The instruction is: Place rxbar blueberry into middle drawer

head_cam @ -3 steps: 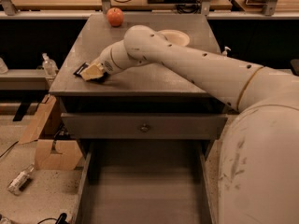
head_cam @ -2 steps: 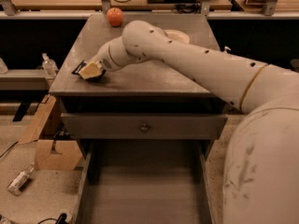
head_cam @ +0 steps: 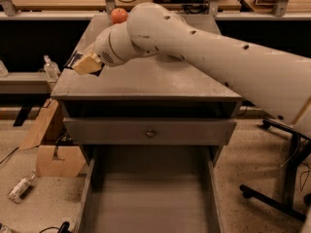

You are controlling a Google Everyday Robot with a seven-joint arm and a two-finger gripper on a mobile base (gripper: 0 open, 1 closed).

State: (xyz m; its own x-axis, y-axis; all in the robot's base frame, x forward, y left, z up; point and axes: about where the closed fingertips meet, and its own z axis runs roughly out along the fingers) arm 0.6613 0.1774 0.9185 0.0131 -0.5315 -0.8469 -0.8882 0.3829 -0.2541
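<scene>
The middle drawer stands pulled out at the bottom centre of the frame, its floor bare and ready to take 1 item. The closed drawer front above it is out of the way.

The arm reaches across the desk from the right so that the gripper meets the rxbar blueberry at the desk's left edge, in the upper left of the frame. That is probably the easiest side for getting at a flat wrapper. The gripper sits right on the dark wrapper, which shows on both sides of it. It is clamped on the bar.

The apple rests at the far edge, apart from the action. I judge the bar is yet to travel down to the drawer.
</scene>
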